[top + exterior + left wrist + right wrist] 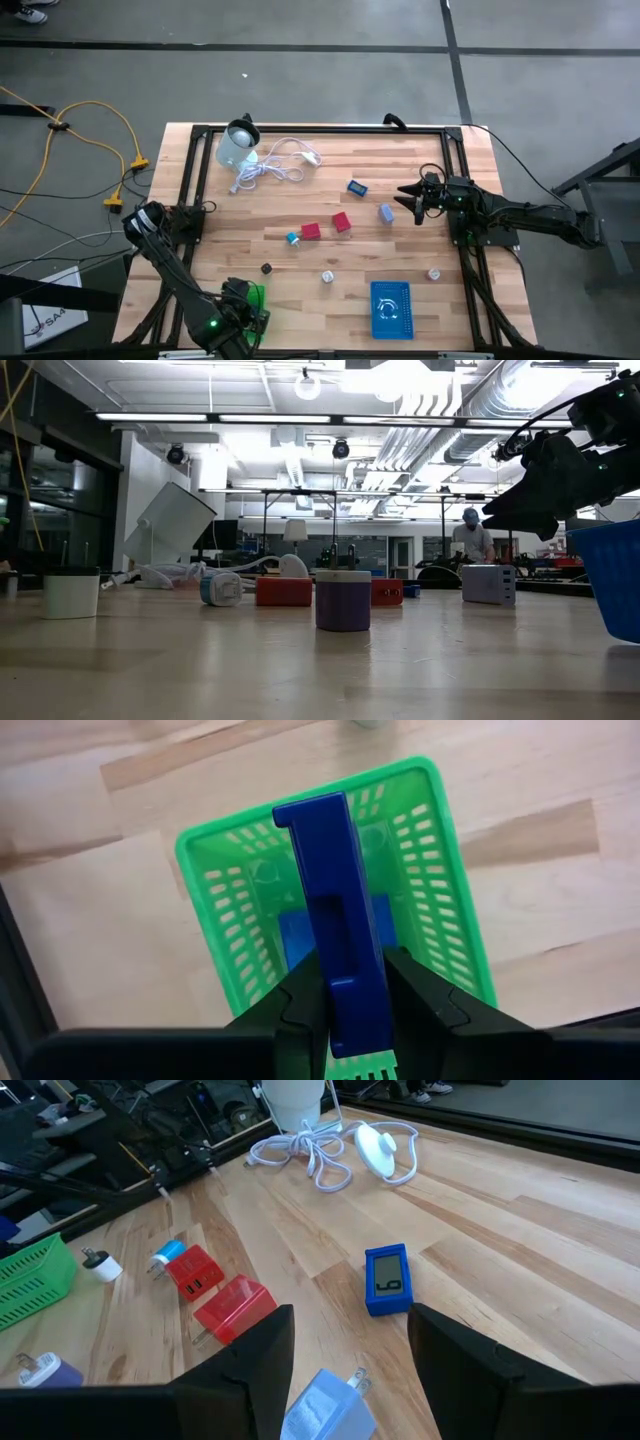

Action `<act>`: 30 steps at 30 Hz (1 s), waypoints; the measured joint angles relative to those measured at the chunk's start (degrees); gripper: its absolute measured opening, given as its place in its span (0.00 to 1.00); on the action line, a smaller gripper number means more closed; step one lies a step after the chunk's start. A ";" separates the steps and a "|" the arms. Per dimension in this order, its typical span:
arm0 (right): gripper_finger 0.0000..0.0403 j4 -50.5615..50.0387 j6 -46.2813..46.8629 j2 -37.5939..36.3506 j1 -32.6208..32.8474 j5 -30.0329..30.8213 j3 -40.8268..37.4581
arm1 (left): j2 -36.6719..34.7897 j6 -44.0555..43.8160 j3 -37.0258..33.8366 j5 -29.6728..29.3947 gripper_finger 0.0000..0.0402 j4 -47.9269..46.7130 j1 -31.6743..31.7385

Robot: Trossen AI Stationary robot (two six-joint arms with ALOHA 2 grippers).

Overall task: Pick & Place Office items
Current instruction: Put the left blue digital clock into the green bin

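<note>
My left gripper (355, 1005) is shut on a long blue blocky office item (335, 890) above a green basket (215, 910) near the table's near-left corner (250, 300). Another blue piece (298, 935) lies inside that basket. My right gripper (350, 1370) is open and hovers just right of a pale blue plug adapter (325, 1408), which lies on the table (386, 212). Two red blocks (342, 221) (311, 231), a blue display piece (387, 1280) and other small pieces lie mid-table. My left gripper pinches the blue blocky item between its two fingers (300, 1010), near the end closest to the wrist (350, 990). The item runs along the fingers and sticks out past them over the green basket's opening. I cannot tell whether its far end touches the basket.
A blue basket (390, 308) sits near the table's near edge, right of centre. A pale round container (238, 145) and a coiled white cable (275, 165) lie at the far left. Small pieces (267, 268) (327, 276) (434, 273) dot the near half. A person (470, 535) is in the room beyond.
</note>
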 joint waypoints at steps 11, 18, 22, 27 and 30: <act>0.46 -0.01 0.00 -0.01 0.02 0.00 0.01 | 1.85 -0.05 0.01 0.24 0.18 1.28 0.78; 0.46 0.00 0.00 -0.01 0.01 0.00 0.01 | 4.86 -0.44 -0.01 0.64 0.18 3.50 1.07; 0.46 0.01 0.00 0.00 0.02 0.00 0.01 | 6.26 -0.44 -0.01 0.85 0.18 4.13 1.07; 0.46 -0.01 -0.01 0.01 0.00 0.00 0.01 | 6.45 -0.45 -0.01 1.20 0.18 4.19 1.07; 0.46 -0.01 0.00 0.00 0.00 0.00 0.01 | 6.45 -0.39 -0.01 1.22 0.18 4.42 1.07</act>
